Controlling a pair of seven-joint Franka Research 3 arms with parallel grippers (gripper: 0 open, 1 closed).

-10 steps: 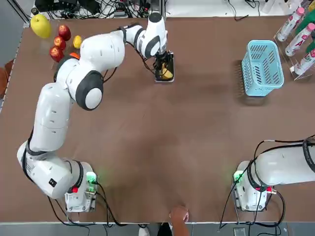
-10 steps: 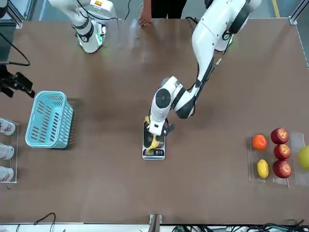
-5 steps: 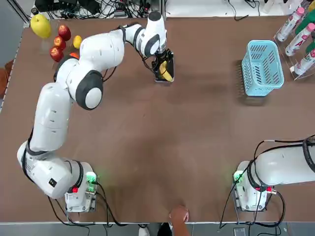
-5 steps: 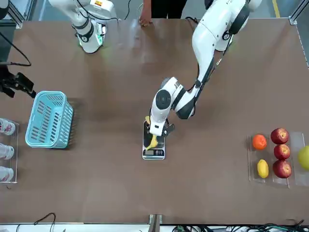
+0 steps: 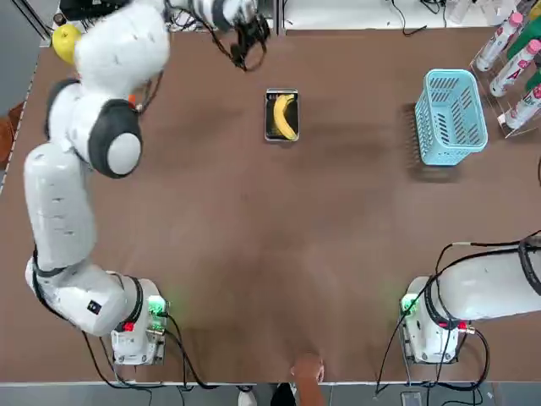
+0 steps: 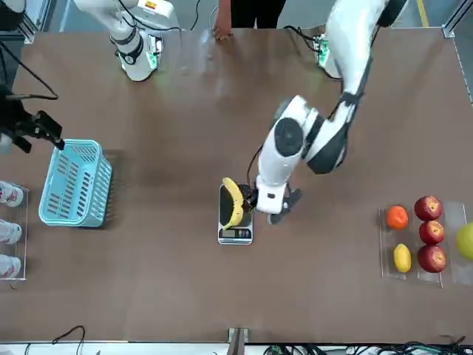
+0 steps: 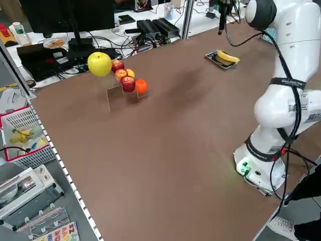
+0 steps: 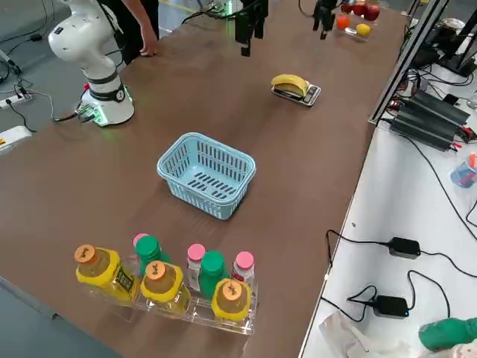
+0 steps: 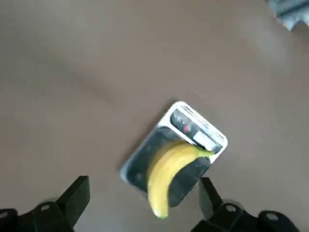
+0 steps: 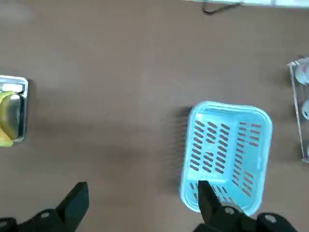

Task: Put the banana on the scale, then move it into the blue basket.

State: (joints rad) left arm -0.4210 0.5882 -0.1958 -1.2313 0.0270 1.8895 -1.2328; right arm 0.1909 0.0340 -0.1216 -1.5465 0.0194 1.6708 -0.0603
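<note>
Above the desk's far middle, raised clear of the surface: left claw (image 9: 140, 205), fingers spread wide and holding nothing, one finger (image 9: 75, 195) to each side of an open gap; in the top view the same claw (image 5: 249, 38) sits toward the far edge, on the robot's left of the scale and apart from it. Beneath and ahead of it: the scale (image 5: 281, 115), small, flat, black with a silver-grey rim, display strip (image 9: 198, 130) at one short end, lying flat on the desk (image 5: 254, 237). On the scale: the banana (image 5: 286, 116), curved, yellow, resting lengthwise on the platform, untouched by either claw; seen also in the front view (image 6: 233, 203) and the right side view (image 8: 290, 83). Toward the robot's right, well apart from the scale: the blue basket (image 5: 452, 116), light blue, slotted sides, upright, nothing visible inside it. Above that area: right claw (image 10: 140, 205), fingers parted and unladen, with the basket (image 10: 224, 154) below it. Beyond the basket at the desk's right edge: a row of bottles (image 8: 160, 280) in a clear holder. At the desk's far left corner: apples, an orange and yellow fruits (image 7: 123, 75) on a clear stand. At the near edge: a person's hand (image 5: 307, 370).
</note>
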